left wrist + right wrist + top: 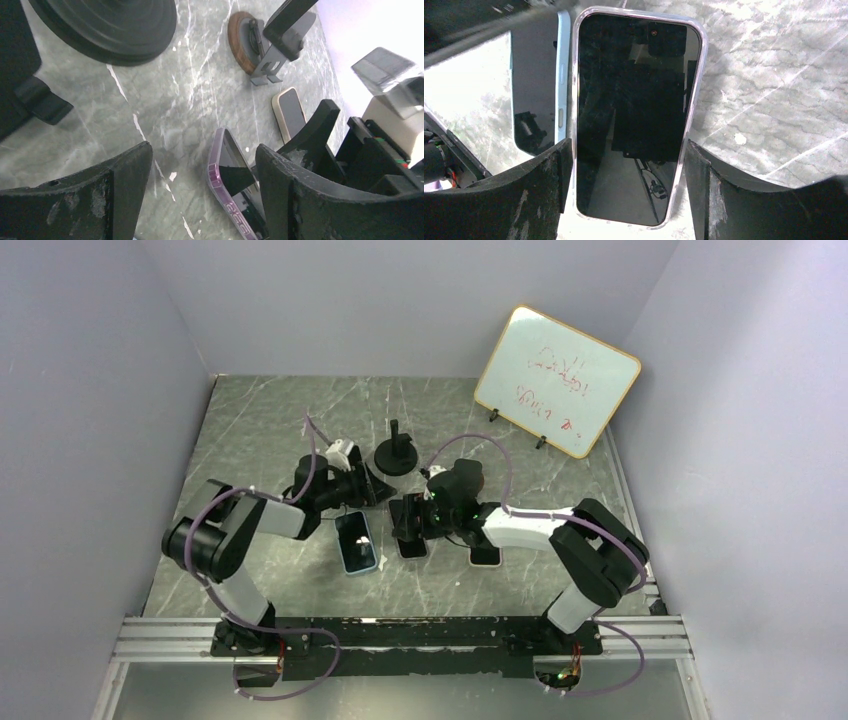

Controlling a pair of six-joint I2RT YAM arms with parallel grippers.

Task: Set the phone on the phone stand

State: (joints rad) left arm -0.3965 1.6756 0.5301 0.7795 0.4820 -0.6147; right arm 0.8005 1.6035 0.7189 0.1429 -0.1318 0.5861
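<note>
Both fingers (539,190) of the right tool (629,150) stand wide astride the purple-cased phone (634,90) lying on the worktop (774,100), contact unclear; it looks stiff, thin and slick, best pinched across its long edges

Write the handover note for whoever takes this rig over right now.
Left gripper: open, empty, low over the table beside the phone stand.
Right gripper: jaws closed on the long sides of the purple-cased phone, on the near side of the stand.
Blue-cased phone: flat on the table next to it.
Done: phone appears grasped.
Left: carry it to the stand, seat it, release.
</note>
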